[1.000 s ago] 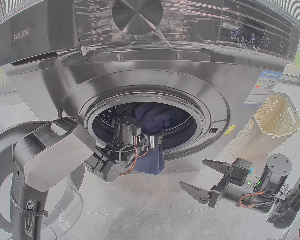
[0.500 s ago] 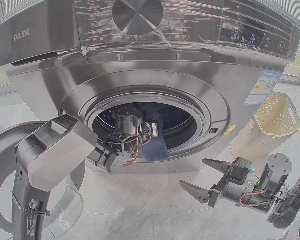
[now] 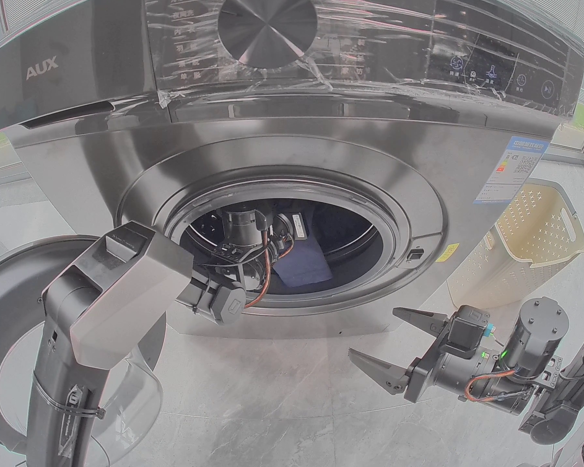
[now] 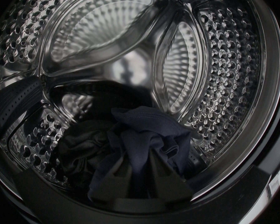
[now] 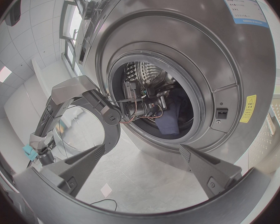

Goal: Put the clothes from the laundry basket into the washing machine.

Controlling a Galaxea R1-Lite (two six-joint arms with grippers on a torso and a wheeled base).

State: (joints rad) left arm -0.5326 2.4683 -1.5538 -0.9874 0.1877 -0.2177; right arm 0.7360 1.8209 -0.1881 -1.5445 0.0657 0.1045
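Note:
The washing machine (image 3: 292,131) stands with its drum mouth (image 3: 285,248) open. My left arm reaches into the drum, where my left gripper (image 4: 140,155) is shut on a navy blue garment (image 4: 146,131). The garment bunches up ahead of the fingers (image 4: 168,178) over the drum floor, and its tail (image 3: 303,262) lies just inside the door rim. A black garment (image 4: 79,150) lies beside it in the drum. My right gripper (image 3: 374,334) hovers open above the floor, below and right of the drum mouth, holding nothing. The cream laundry basket (image 3: 532,241) stands at the machine's right.
The machine's round glass door (image 3: 19,332) hangs open at the left, beside my left arm. Grey tiled floor (image 3: 292,397) lies in front of the machine. A cable (image 5: 105,202) trails on the floor.
My left arm has pushed deeper into the drum, drawing the navy garment's hanging tail up over the door rim and inside. The right arm has stayed still.

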